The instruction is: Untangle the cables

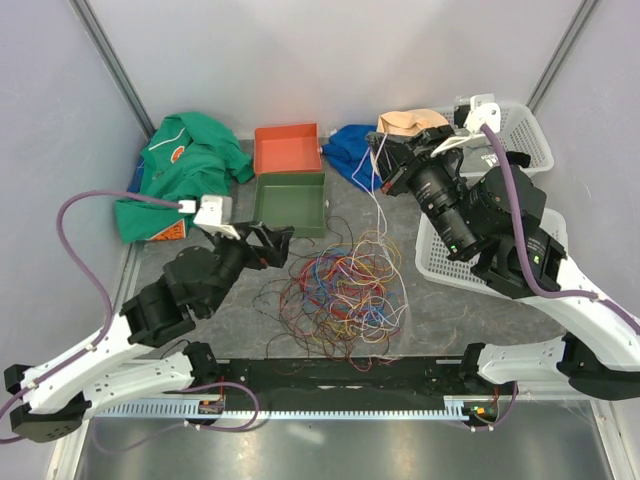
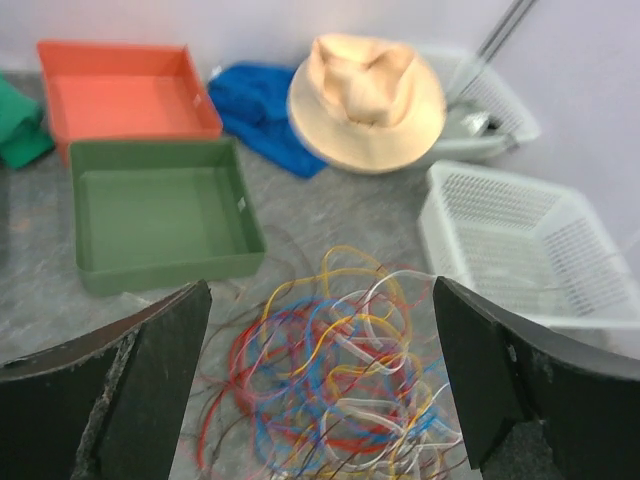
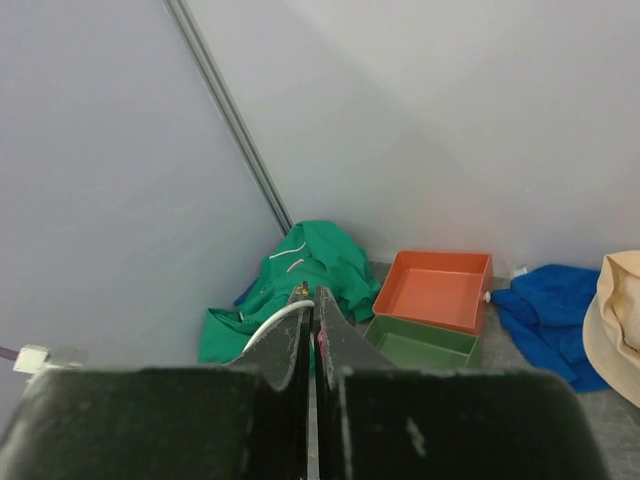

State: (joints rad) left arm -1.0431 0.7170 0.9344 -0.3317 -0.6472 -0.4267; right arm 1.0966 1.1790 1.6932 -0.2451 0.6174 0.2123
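Tangled multicolored cables (image 1: 345,290) (hair-thin loops), left gripper (image 2: 320,290) spread, right gripper (image 3: 311,300) pinching white strand (image 1: 379,205).

No legible text, brand, number or sign in any view.
Green garment (image 1: 180,165): orange patch (image 1: 176,153) on chest, second orange patch (image 1: 170,232) at lower edge; markings on both too small to read.
Green tray (image 2: 160,265): small white sticker (image 2: 241,204) on wall, blurred, unreadable.
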